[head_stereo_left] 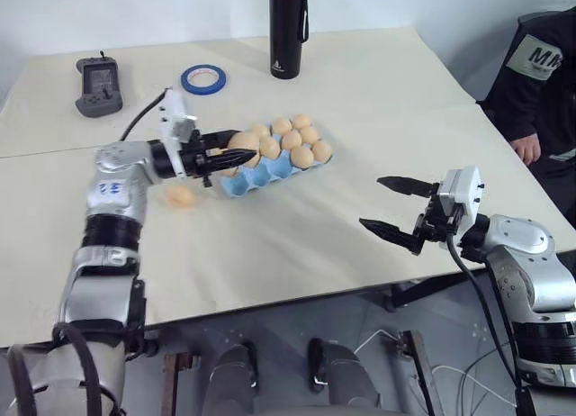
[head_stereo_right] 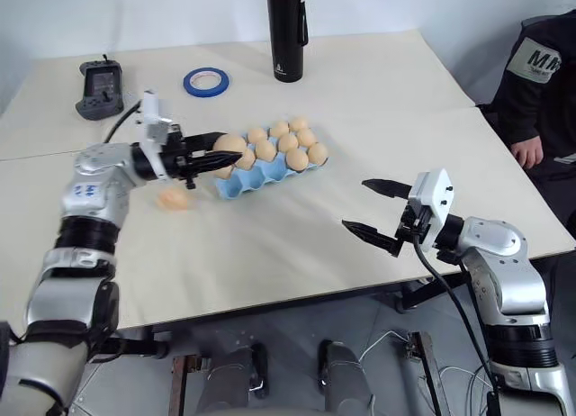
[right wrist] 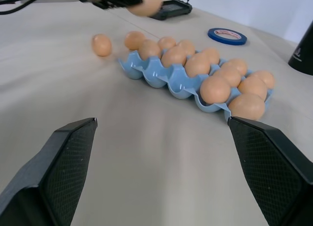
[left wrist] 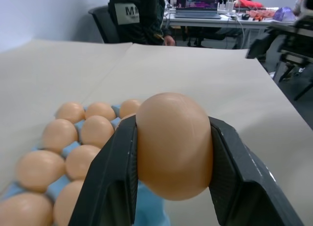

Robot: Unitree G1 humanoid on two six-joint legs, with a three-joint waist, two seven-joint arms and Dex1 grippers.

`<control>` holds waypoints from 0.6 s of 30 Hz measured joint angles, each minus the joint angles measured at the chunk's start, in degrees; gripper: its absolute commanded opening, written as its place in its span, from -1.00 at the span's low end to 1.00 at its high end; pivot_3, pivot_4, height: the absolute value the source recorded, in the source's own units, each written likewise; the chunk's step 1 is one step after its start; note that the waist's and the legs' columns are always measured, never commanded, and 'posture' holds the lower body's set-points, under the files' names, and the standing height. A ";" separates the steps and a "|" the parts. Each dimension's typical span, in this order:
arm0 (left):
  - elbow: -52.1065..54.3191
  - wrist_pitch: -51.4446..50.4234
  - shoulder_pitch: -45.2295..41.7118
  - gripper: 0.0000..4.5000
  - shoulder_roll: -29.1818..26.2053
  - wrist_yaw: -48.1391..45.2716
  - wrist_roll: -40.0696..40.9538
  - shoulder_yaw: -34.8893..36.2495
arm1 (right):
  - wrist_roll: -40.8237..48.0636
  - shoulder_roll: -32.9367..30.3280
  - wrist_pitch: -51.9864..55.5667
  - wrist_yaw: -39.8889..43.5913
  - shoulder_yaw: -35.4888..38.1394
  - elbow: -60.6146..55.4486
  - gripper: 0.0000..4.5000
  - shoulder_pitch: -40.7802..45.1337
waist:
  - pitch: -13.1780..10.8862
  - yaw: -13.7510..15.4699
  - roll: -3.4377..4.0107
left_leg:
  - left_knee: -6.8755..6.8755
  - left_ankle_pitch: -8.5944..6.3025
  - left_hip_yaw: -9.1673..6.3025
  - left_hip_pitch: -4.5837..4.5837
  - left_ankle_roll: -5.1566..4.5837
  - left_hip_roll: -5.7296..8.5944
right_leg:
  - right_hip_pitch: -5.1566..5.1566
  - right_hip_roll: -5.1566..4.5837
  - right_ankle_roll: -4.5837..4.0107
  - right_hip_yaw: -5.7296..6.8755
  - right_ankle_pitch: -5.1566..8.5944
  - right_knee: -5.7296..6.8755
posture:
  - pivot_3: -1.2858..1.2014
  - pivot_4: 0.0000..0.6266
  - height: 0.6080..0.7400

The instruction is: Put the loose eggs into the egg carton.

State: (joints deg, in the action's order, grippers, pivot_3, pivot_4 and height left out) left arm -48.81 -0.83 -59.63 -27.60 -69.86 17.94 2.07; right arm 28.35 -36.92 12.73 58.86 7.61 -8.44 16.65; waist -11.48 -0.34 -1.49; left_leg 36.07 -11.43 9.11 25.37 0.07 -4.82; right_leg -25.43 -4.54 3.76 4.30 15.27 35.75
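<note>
Egg (left wrist: 173, 145) sits clamped between the two black fingers (left wrist: 110, 182) of our left gripper (head_stereo_left: 219, 155), its rounded end poking out past the fingertips. We hold it level above the table, over the left end of the egg carton (head_stereo_left: 270, 171), not touching the tray. From the left wrist view the filled pockets lie to the left of the held egg.

The carton, a light blue moulded tray, lies near the middle of the table (head_stereo_left: 360, 101), running at a slant from near-left to far-right. Its far row holds eggs along the whole length we can see, and the near row holds eggs at the right end. In the right wrist view three near-row pockets (right wrist: 161, 77) toward the left end show bare blue. We cannot count the eggs exactly where the gripper covers the left end.

One loose egg (head_stereo_left: 179, 195) lies on the table to the left of the carton, just apart from it, below our left forearm.

Our right gripper (head_stereo_left: 392, 205) hangs over the near right part of the table, well apart from the carton, fingers spread wide with nothing between them.

On the far side stand a black bottle (head_stereo_left: 289, 29), a blue tape ring (head_stereo_left: 203, 78) and a dark handheld device (head_stereo_left: 97, 85). A person in dark clothing (head_stereo_left: 540, 65) is at the right edge.
</note>
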 measured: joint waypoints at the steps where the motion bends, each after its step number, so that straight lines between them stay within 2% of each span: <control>1: -3.40 1.63 -1.94 -0.32 1.12 0.32 -0.94 -0.26 | 0.00 0.09 -0.03 -0.51 0.04 -0.68 1.00 -0.49 | 0.00 0.03 0.00 | -0.01 0.00 0.00 0.00 0.00 0.01 | 0.00 0.00 0.00 -0.01 0.00 0.01 | 0.03 -0.52 1.00; 4: -12.95 6.56 -7.05 -0.32 4.25 2.78 -3.94 -0.48 | 0.03 0.66 -0.09 -2.29 0.24 -3.00 1.00 -2.76 | 0.00 0.12 0.00 | 0.01 -0.02 -0.05 0.02 -0.03 0.02 | 0.00 -0.02 0.01 -0.02 0.00 -0.01 | 0.03 -0.52 1.00; 9: -21.18 9.74 -10.26 -0.32 7.52 6.07 -7.13 -0.44 | 0.15 1.08 -0.07 -5.15 1.56 -6.57 1.00 -7.18 | -0.01 0.21 -0.03 | 0.04 -0.03 -0.07 0.05 -0.05 0.02 | 0.00 -0.01 0.01 0.03 0.00 -0.01 | 0.03 -0.52 1.00; 18: -24.42 11.42 -11.31 -0.32 9.58 10.74 -12.74 -0.82 | 0.31 1.69 -0.08 -9.68 2.91 -10.17 1.00 -10.89 | -0.02 0.13 -0.04 | 0.09 -0.02 -0.33 0.04 -0.06 0.02 | 0.01 0.00 0.02 0.02 -0.01 0.02 | 0.03 -0.52 1.00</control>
State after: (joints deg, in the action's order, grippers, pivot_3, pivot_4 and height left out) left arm -73.23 10.59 -70.94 -18.02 -59.12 5.20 1.24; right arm 28.65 -35.23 12.65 49.18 10.52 -18.61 5.75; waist -11.50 -0.21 -1.53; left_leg 36.16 -11.45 8.79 25.41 0.01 -4.81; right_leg -25.42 -4.54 3.78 4.32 15.26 35.77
